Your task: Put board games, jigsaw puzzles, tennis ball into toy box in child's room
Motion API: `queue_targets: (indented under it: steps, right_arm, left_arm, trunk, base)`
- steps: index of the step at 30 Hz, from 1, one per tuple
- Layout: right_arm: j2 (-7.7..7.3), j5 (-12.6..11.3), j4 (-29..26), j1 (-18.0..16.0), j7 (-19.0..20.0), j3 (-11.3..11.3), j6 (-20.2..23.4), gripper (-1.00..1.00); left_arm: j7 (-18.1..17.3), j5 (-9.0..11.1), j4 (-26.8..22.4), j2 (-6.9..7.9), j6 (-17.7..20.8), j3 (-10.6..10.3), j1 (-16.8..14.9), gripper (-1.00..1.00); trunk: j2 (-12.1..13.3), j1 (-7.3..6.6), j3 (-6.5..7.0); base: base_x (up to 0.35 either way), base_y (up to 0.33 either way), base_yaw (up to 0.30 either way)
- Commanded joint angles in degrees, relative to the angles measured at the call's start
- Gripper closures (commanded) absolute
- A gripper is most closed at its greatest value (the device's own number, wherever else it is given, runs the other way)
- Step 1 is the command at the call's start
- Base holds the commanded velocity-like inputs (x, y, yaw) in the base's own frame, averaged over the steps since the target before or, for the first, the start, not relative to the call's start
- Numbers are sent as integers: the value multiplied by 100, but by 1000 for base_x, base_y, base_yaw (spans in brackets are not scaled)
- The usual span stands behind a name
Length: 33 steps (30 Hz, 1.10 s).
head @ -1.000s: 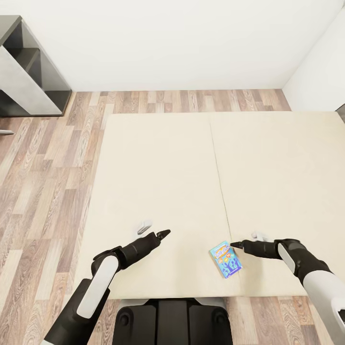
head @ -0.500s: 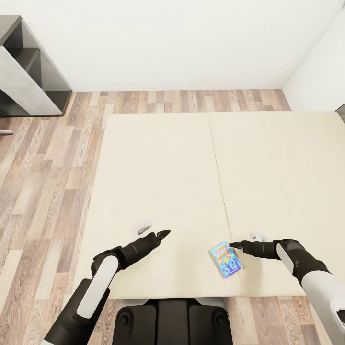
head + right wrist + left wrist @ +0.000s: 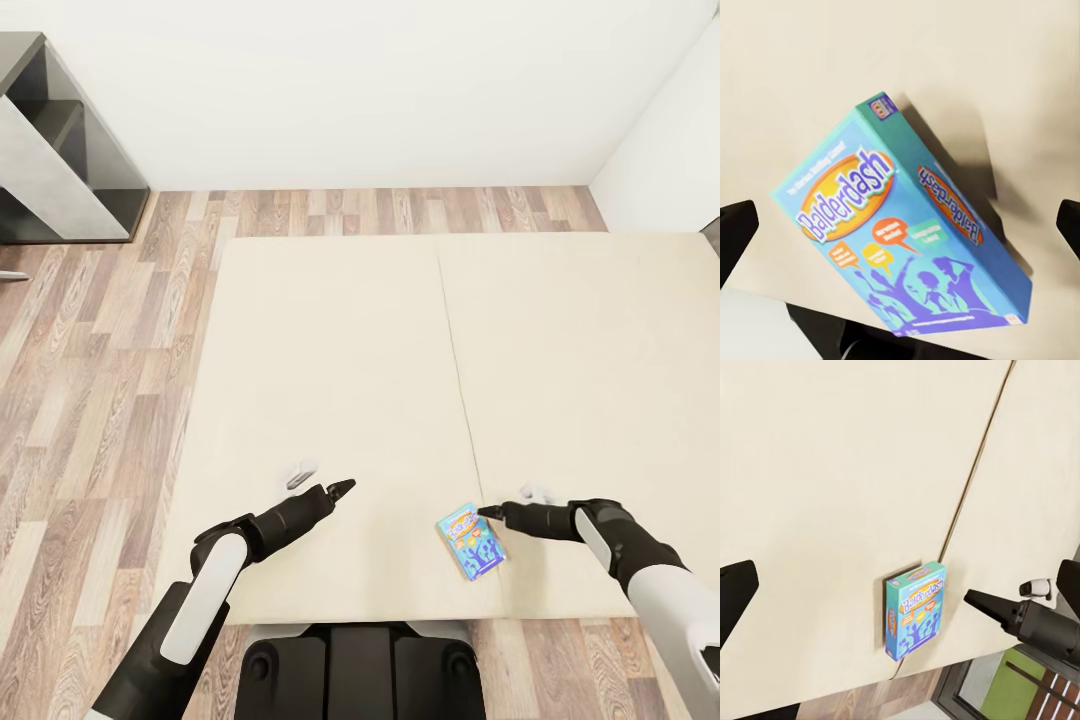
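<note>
A teal Balderdash board game box (image 3: 470, 540) lies flat on the cream bed (image 3: 340, 340), near its front edge and over the mattress seam. My right gripper (image 3: 488, 512) hovers at the box's far right corner, open, and its fingers (image 3: 736, 229) stand wide on either side of the box (image 3: 900, 240) without touching it. My left gripper (image 3: 343, 488) hangs open over bare bed well to the left of the box (image 3: 916, 609). From the left wrist, the right arm's tip (image 3: 984, 603) points at the box. The toy box, table, puzzles and ball are out of view.
A grey open shelf unit (image 3: 60, 150) stands at the back left against the white wall. Wood floor (image 3: 90, 360) runs along the bed's left side and behind it. My dark base (image 3: 360, 670) sits against the bed's front edge.
My right gripper has crept a few pixels left toward the box. The left arm, the box and the camera have stayed put.
</note>
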Motion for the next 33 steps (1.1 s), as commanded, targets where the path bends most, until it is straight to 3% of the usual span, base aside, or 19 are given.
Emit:
queue_targets:
  steps: [1,16,25,33]
  right_arm:
    - [6,-23,2,-2,3,-17,41,-100]
    - [24,19,65,22,-8,-26,41,-100]
    - [42,23,101,182,-458,-19,35,-100]
    - [79,18,107,216,-589,-18,36,-100]
  left_arm:
    - [53,61,-7,-1,18,0,-2,-100]
    - [53,61,-7,-1,22,0,-2,-100]
    - [61,61,-7,-1,18,0,-2,-100]
    - [62,61,-7,-1,21,0,-2,-100]
  trunk:
    - [-9,3,-6]
    - [-9,3,-6]
    - [-9,3,-6]
    - [-9,3,-6]
  base:
    - [0,0,0]
    - [0,0,0]
    - [0,0,0]
    - [0,0,0]
